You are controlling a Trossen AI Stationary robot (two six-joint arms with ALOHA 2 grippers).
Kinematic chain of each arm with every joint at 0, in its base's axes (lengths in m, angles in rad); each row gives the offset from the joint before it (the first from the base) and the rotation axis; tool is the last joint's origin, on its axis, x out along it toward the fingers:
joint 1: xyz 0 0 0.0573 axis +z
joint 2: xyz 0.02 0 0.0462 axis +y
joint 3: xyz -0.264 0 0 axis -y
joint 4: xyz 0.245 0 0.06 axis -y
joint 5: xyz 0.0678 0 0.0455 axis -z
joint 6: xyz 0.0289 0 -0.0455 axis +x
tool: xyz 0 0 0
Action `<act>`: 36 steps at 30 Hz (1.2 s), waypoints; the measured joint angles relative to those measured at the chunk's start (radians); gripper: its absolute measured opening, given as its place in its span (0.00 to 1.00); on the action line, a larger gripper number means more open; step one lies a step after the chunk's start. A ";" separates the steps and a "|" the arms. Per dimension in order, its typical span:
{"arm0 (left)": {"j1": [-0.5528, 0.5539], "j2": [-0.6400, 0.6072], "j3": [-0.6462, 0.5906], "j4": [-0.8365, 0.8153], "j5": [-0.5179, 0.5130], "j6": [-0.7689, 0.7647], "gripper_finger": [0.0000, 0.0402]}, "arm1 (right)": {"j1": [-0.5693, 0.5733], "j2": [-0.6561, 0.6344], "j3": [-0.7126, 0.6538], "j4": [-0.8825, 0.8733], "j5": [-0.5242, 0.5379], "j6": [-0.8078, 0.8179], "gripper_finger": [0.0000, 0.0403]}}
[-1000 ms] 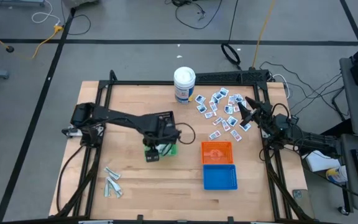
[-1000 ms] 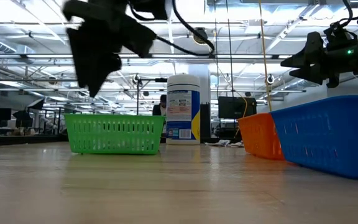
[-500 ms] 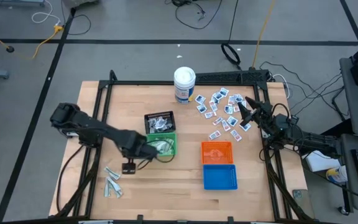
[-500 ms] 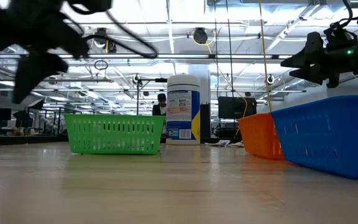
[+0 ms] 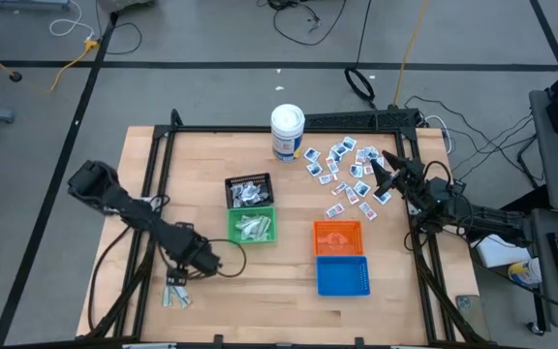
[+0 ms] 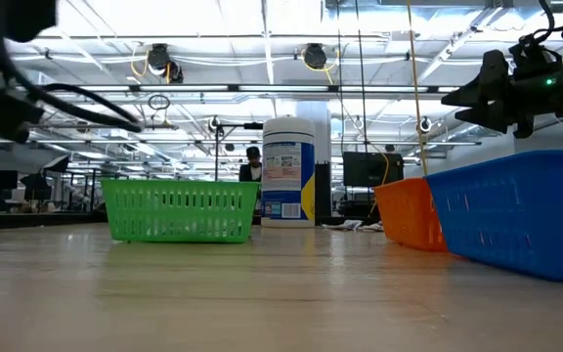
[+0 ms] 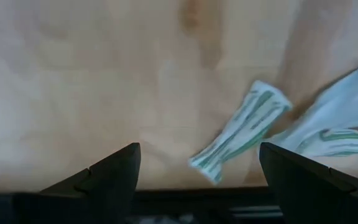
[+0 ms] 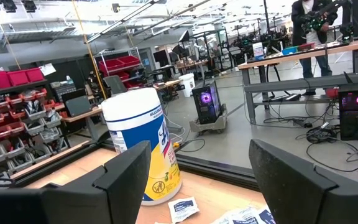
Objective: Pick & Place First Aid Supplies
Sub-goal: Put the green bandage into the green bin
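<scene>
From where I stand the sorting looks partly done. The small black plastic basket [image 5: 248, 189] and the small green plastic basket [image 5: 251, 226] beside it each hold some pale wrapped packets, while the small orange basket [image 5: 338, 237] and the small blue basket [image 5: 342, 275] look empty.

A good many white square packets with blue print [image 5: 345, 174] lie scattered near the white cylindrical canister [image 5: 287, 131], and a few pale narrow strip packets [image 5: 175, 287] remain at the table's near left corner.

The left gripper [image 5: 184, 279] hovers just over those strips with its fingers [image 7: 107, 174] spread wide and empty. The right gripper [image 5: 384, 173] waits above the square packets, fingers [image 8: 126, 171] also wide, holding nothing.
</scene>
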 joint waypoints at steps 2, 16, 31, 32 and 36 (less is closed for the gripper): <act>-0.027 0.001 -0.018 0.039 0.007 -0.020 0.82 | 0.000 0.000 0.000 0.000 0.000 0.000 0.66; -0.120 -0.002 -0.147 0.226 0.011 -0.101 0.79 | 0.000 0.000 0.000 0.000 0.000 0.000 0.66; -0.123 -0.002 -0.155 0.280 -0.073 -0.096 0.17 | 0.000 0.000 0.000 0.000 0.000 0.000 0.66; -0.122 -0.002 -0.154 0.280 -0.073 -0.097 0.13 | 0.000 0.000 0.000 0.000 0.000 0.000 0.66; -0.120 -0.020 -0.150 0.269 -0.086 -0.114 0.02 | 0.000 0.000 0.000 0.000 0.000 0.000 0.66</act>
